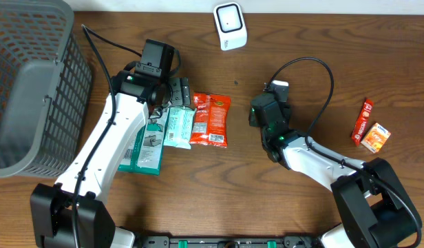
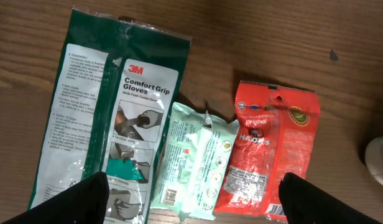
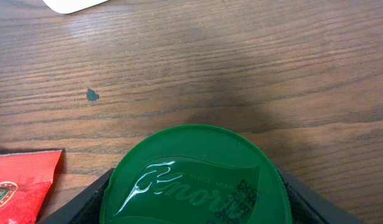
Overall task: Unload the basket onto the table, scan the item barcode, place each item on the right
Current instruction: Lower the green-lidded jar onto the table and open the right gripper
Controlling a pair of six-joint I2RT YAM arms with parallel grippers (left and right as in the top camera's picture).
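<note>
A round green Knorr lid point(image 3: 194, 177) of a jar fills the bottom of the right wrist view. My right gripper point(image 3: 194, 205) is shut on it, one black finger against each side, just above the wooden table. From overhead the jar is hidden under that gripper point(image 1: 262, 114), which sits right of the packets. The white scanner point(image 1: 229, 26) stands at the table's far edge. My left gripper point(image 2: 194, 199) hangs open over a green 3M gloves pack point(image 2: 110, 118), a mint wipes packet point(image 2: 194, 162) and a red snack packet point(image 2: 269, 155), touching none.
A grey mesh basket point(image 1: 33, 89) fills the left side. A red stick packet point(image 1: 364, 118) and a small orange box point(image 1: 376, 136) lie at the far right. A corner of the scanner point(image 3: 70, 5) shows ahead of the jar.
</note>
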